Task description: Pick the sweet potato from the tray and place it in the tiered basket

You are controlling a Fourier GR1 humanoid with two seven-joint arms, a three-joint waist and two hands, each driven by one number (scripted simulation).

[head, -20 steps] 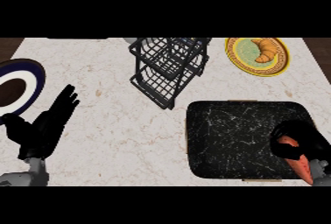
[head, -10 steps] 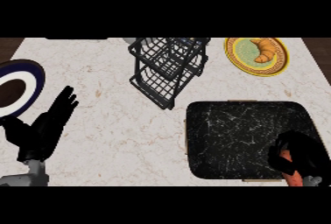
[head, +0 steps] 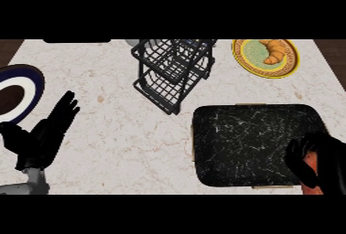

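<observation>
The orange sweet potato (head: 311, 170) shows as a thin strip at the lower right, mostly hidden by my right hand (head: 323, 161), whose fingers are curled round it at the right edge of the black marbled tray (head: 246, 141). The black wire tiered basket (head: 173, 71) stands at the top centre of the counter, holding nothing that I can see. At the lower left my left hand (head: 44, 137) rests open on the counter, fingers straight and pointing up.
A yellow-rimmed plate (head: 265, 57) with a croissant (head: 273, 50) sits at the top right. A dark blue and white plate (head: 17, 93) lies at the left edge, just above my left hand. Marble counter lies between the basket and the tray.
My right hand has closed round the sweet potato and drawn back toward the lower right corner, hiding most of it. The left hand has stayed still.
</observation>
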